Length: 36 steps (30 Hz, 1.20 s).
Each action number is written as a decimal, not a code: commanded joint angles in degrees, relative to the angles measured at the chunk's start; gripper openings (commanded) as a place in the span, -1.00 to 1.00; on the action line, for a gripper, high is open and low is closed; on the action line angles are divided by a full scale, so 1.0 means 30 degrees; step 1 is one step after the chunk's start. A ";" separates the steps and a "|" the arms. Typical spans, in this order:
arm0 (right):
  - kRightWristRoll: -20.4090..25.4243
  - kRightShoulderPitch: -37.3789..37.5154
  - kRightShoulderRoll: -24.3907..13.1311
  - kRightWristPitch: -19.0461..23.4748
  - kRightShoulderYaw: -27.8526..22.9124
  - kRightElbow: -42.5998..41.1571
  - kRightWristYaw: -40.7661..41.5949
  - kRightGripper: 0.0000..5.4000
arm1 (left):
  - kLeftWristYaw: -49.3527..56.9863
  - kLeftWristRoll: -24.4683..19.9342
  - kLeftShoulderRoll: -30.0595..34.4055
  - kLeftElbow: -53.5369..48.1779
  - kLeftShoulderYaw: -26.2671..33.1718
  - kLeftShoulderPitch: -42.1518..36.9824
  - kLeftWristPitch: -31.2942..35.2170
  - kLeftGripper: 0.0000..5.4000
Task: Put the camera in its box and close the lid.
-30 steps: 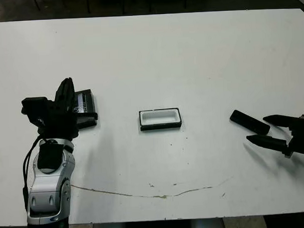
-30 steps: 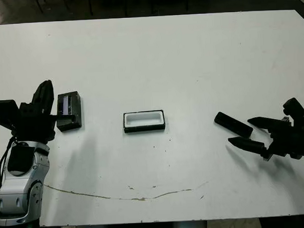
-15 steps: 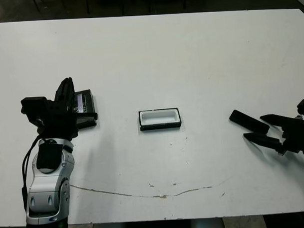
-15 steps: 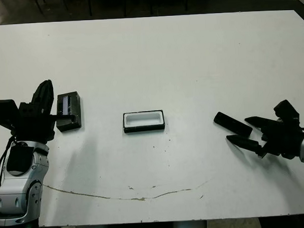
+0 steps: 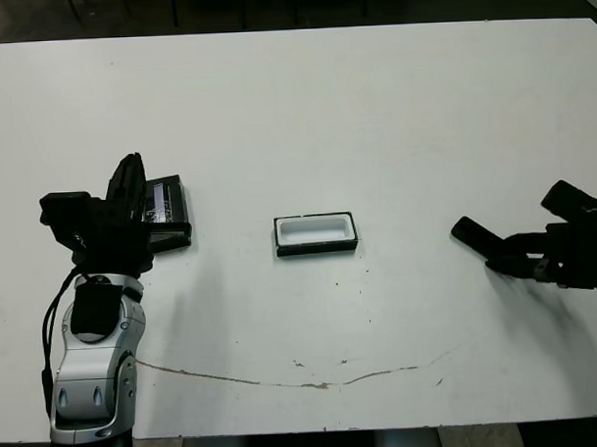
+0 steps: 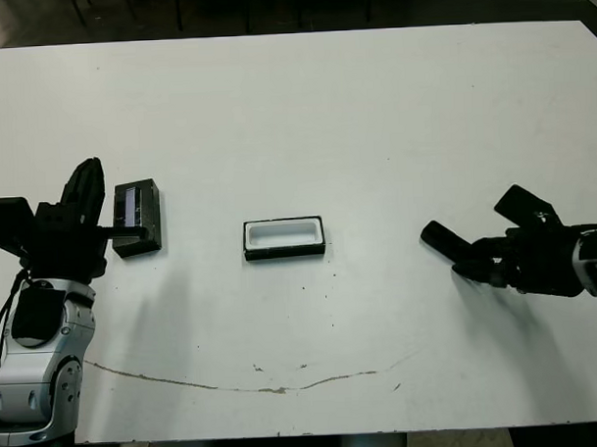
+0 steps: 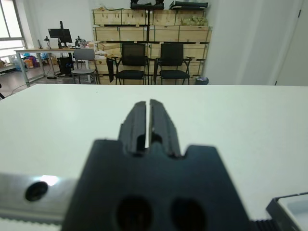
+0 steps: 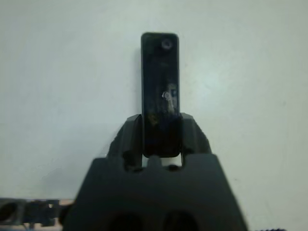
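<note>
The camera point(image 5: 472, 234), a slim black bar, lies flat on the white table at the right. My right gripper point(image 5: 500, 258) is shut on its near end; in the right wrist view both fingers point(image 8: 129, 132) press the sides of the camera point(image 8: 160, 77). The box point(image 5: 316, 248), black-walled with a white lining, sits open-topped at the table's middle. The lid point(image 5: 166, 203), a black panel with a glossy strip, lies at the left. My left gripper point(image 5: 130, 175) stands just to the lid's left, fingers point(image 7: 137, 115) shut on nothing.
A thin brownish crack line point(image 5: 284, 383) runs along the table near its front edge. In the left wrist view, office chairs point(image 7: 147, 60) and shelves of crates point(image 7: 149, 26) stand beyond the table's far edge.
My right gripper has moved forward and left over the camera's near end, and its fingers have gone from wide open to shut on it. The left arm has stayed put.
</note>
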 commanded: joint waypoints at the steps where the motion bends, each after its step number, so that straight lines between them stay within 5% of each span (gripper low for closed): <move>1: -0.0848 0.0063 -0.0476 -0.0095 0.0933 0.0270 0.0211 -0.76 | 0.0099 0.0146 0.0143 0.0036 0.0053 0.0300 0.0432 -1.00; 6: -0.0679 -0.0417 -0.0011 -0.1488 0.0600 0.2583 0.0847 -0.78 | 0.0152 0.0207 0.0102 0.0057 -0.0008 0.0288 0.0379 -1.00; 9: -0.0219 -0.0276 0.0688 -0.4330 -0.0576 0.4098 0.0699 -0.78 | 0.0264 0.0272 0.0057 -0.0047 -0.0090 0.0306 0.0516 -1.00; 13: 0.0932 -0.0696 0.1575 -0.5983 -0.2363 0.4673 0.0640 -0.78 | 0.0215 0.0174 0.0049 0.0117 -0.0107 0.0331 0.0254 -1.00; 21: 0.3688 -0.5126 0.3928 -0.8383 -0.3474 0.8986 0.4189 -0.79 | 0.0232 0.0315 0.0082 0.0098 -0.0239 0.0423 0.0238 -1.00; 30: 0.0471 -1.2164 0.6263 -1.0762 -0.0142 1.3456 0.6315 -0.79 | 0.0323 0.0293 0.0016 -0.0195 -0.0327 0.0700 0.0339 -1.00; 36: -0.1812 -1.5218 0.8318 -0.8787 0.3003 1.3310 0.7189 -0.79 | 0.0336 0.0492 0.0089 -0.0421 -0.0373 0.0861 0.0303 -1.00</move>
